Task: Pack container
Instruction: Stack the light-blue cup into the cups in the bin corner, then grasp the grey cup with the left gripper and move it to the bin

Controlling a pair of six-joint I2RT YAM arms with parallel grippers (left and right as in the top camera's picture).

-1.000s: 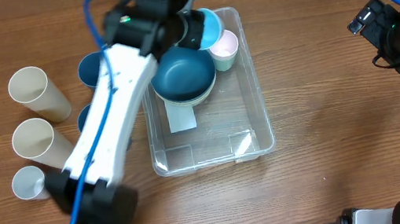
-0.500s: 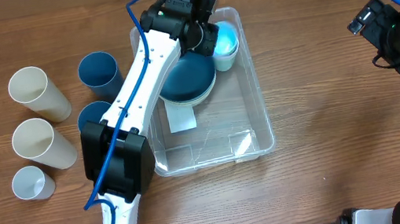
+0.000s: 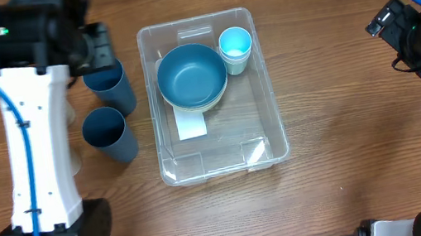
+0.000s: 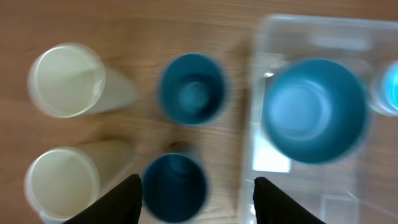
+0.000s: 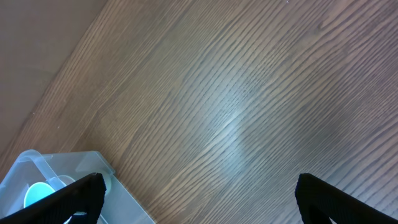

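Observation:
The container (image 3: 267, 130) is a large clear bin in the middle of the table. It holds a dark blue bowl (image 3: 191, 75) nested in a paler one, with a light blue cup (image 3: 235, 45) in a small white bowl beside it. My left gripper (image 3: 100, 51) hovers high over the cups to the left of the bin. In the left wrist view this gripper (image 4: 198, 202) is open and empty, with a dark blue cup (image 4: 174, 186) far below it and the container (image 4: 298, 186) to the right. My right gripper (image 5: 208, 196) is open above bare wood, with the container's corner (image 5: 37, 163) at lower left.
Two dark blue cups (image 3: 110, 87) (image 3: 106, 134) stand left of the bin. Two cream cups (image 4: 65, 79) (image 4: 62, 183) stand further left, hidden under my left arm in the overhead view. The right arm (image 3: 419, 32) stays at the table's far right.
My left arm swung from over the back of the container to the left, above the cups. Its jaws opened, leaving the light blue cup in the small bowl. The right arm stayed still.

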